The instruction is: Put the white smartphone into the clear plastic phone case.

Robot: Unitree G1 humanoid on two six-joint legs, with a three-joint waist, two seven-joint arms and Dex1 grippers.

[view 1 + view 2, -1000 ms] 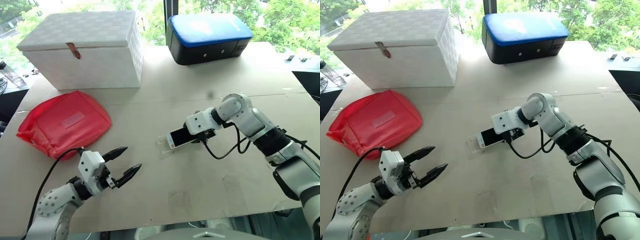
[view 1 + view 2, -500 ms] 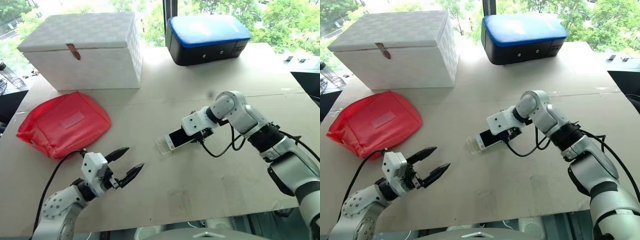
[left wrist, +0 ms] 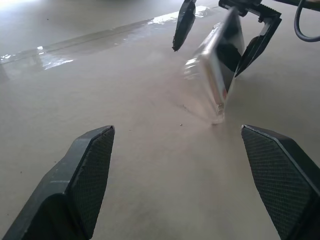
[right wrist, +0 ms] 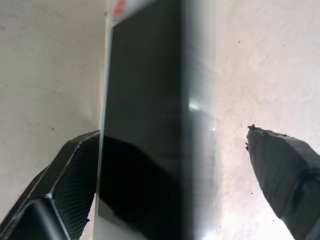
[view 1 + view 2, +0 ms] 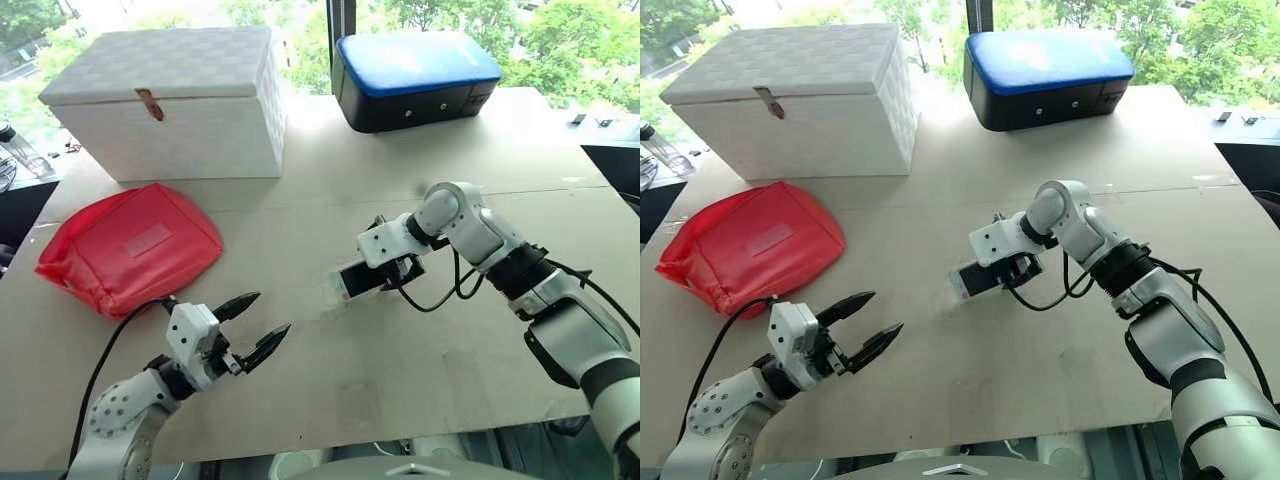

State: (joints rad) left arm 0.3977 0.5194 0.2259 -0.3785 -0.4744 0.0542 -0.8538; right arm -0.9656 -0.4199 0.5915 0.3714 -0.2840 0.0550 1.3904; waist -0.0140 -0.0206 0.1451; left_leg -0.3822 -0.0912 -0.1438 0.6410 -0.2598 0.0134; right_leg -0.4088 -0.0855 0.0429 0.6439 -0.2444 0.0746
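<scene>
Head stereo pair: high, facing forward and down over the table (image 5: 420, 350); both share the whole tabletop. Left wrist camera: low, near the surface, facing the white smartphone (image 3: 215, 75). Right wrist camera: very close on the same phone's screen.

Left gripper (image 3: 177, 175) fingers wide apart over bare table (image 3: 125, 90). Ahead, right gripper (image 3: 220, 30) fingers straddle the tilted, blurred white smartphone (image 3: 217, 65), lower end near the tabletop.
</scene>
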